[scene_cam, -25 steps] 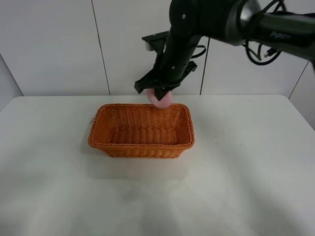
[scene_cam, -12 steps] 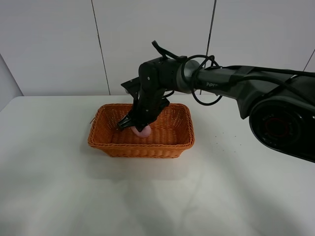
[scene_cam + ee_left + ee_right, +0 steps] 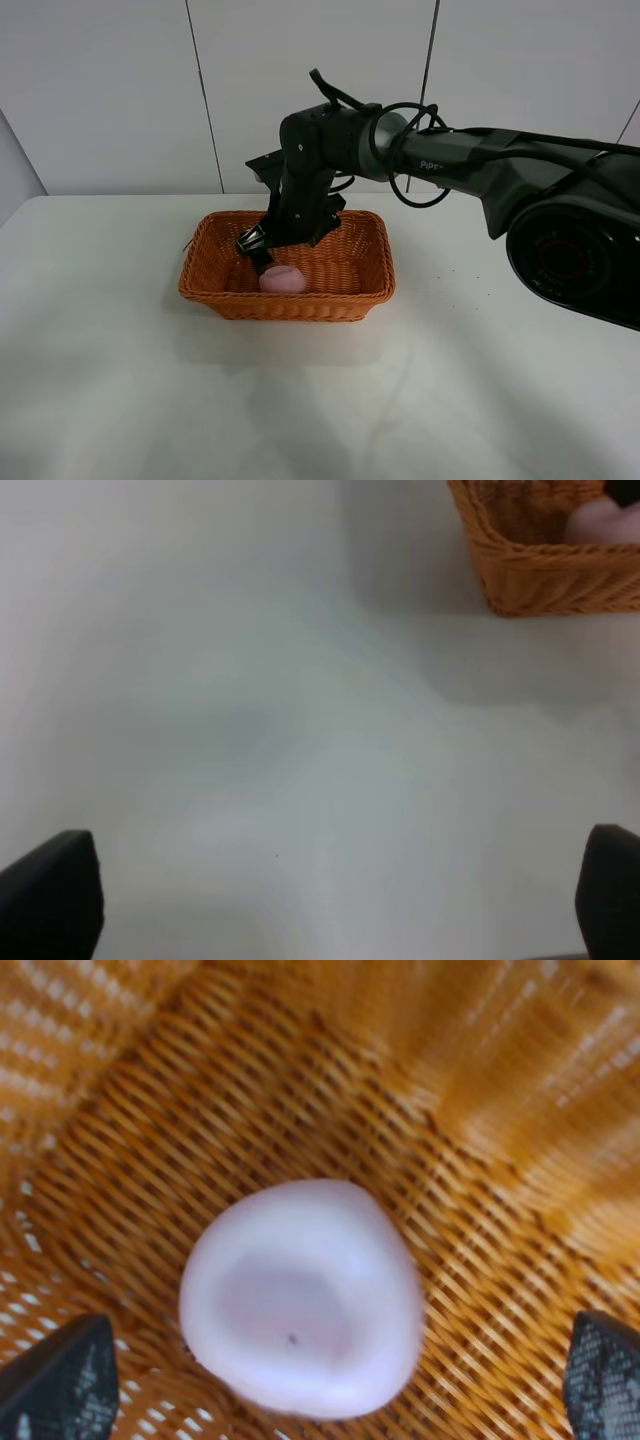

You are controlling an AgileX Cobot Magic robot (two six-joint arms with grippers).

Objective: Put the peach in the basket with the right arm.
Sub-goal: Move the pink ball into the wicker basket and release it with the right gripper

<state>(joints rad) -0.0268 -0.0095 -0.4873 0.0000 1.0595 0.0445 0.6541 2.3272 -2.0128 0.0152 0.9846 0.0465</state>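
Peach (image 3: 283, 279) now released, fingers (image 3: 60, 1380) of the right arm (image 3: 320, 145) open above it.
It rests on the basket (image 3: 300, 305) floor toward 6 o'clock; fingers spread wide, holding nothing. Likely light, soft, bruisable: grip gently across its rounded sides.

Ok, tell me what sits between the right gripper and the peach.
Nothing but bare basket weave: the right wrist view shows the peach lying free, open right gripper apart from it.
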